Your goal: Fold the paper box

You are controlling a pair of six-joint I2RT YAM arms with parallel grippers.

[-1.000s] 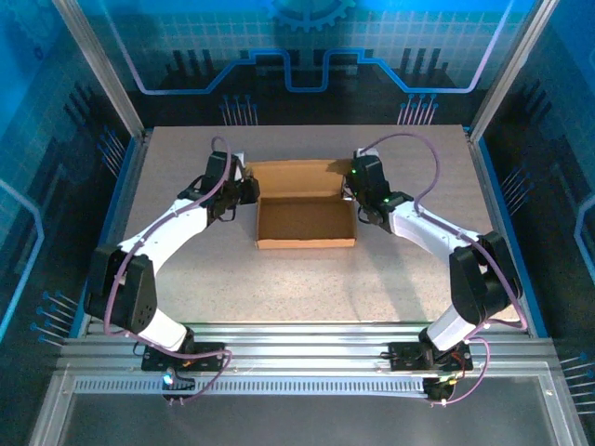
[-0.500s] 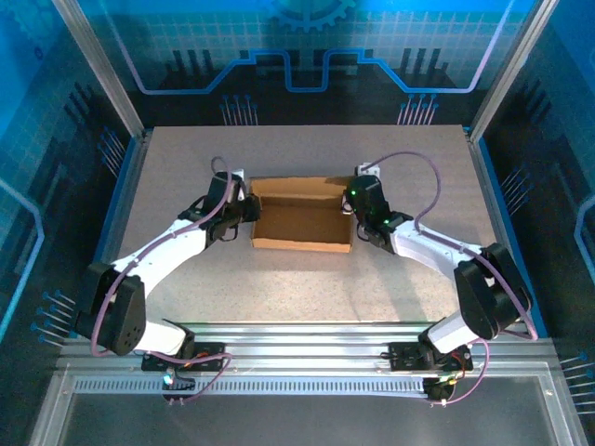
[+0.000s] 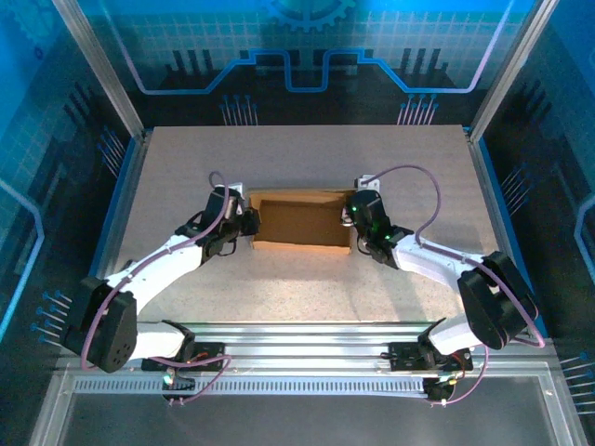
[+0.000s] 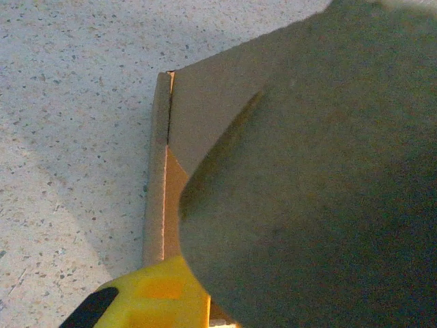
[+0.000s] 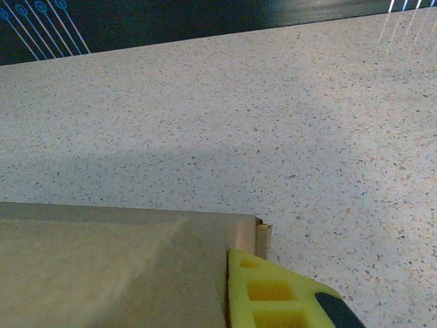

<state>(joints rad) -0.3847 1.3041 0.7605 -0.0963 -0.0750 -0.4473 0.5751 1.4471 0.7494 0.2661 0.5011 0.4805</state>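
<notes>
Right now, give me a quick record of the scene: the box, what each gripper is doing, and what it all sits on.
object: paper box, brown cardboard, top open, nothing inside
surface: speckled table, box near its middle
left gripper: at the box's left end, shut on its cardboard
right gripper: at the box's right end, shut on its cardboard
fold: lid not yet closed

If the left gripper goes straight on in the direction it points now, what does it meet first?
The paper box: its brown flap stands right before the left gripper, perhaps even touching it; depth is unclear.
</notes>
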